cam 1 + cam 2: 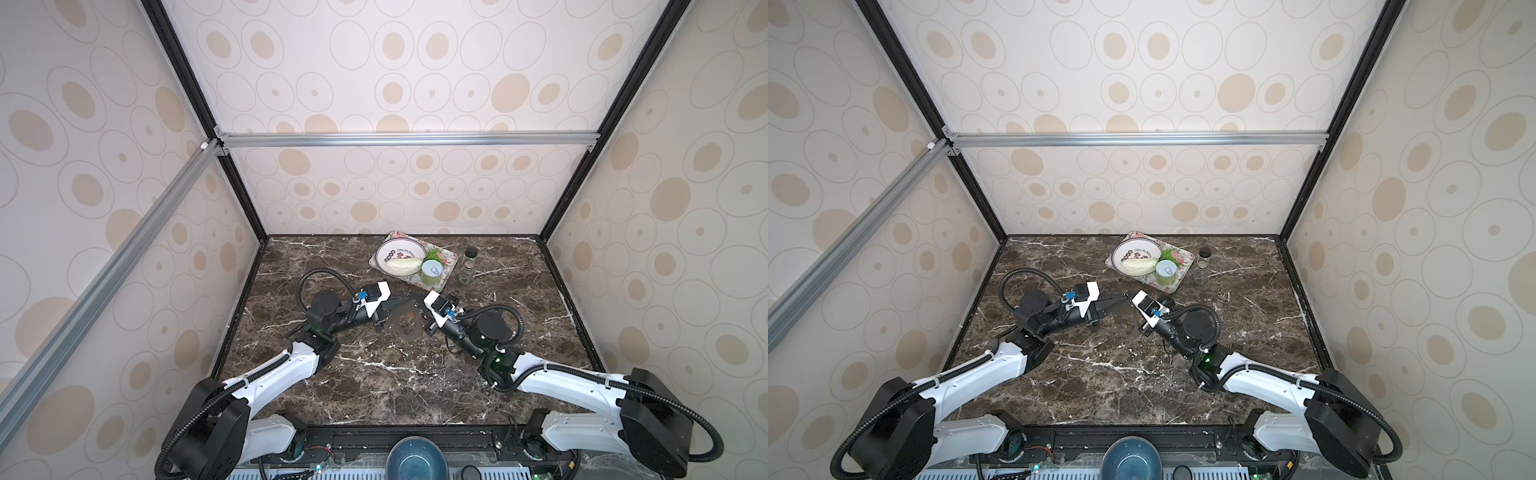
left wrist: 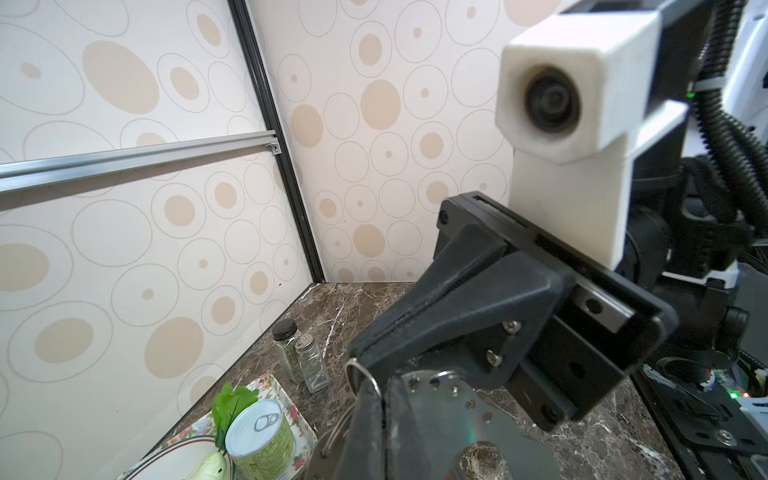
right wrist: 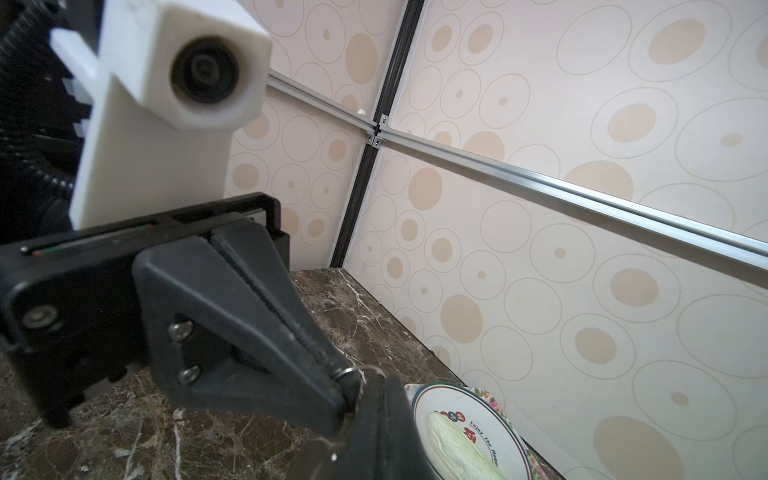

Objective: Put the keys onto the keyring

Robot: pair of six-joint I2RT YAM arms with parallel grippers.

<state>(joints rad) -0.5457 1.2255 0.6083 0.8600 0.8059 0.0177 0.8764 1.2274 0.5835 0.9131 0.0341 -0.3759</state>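
Where the two arms meet at mid-table, the left gripper (image 3: pixel 337 374) is clenched on a thin wire ring (image 2: pixel 372 377). The keyring (image 2: pixel 449 415) sits just at 6 o'clock of the meeting tips, with a red tag (image 1: pixel 411 316) near its 1 o'clock rim in a top view. The right gripper (image 2: pixel 358 360) is clenched too, its tip against the same wire ring; whether it pinches it I cannot tell. A floral tray (image 1: pixel 451 259) lies at 12 o'clock and a spice jar (image 1: pixel 468 266) at 2 o'clock.

Dark marble tabletop (image 1: pixel 374 374), 3 cream walls (image 1: pixel 415 83) patterned with beige ovals, aluminium rails (image 1: pixel 407 139); lighting seemingly diffuse.
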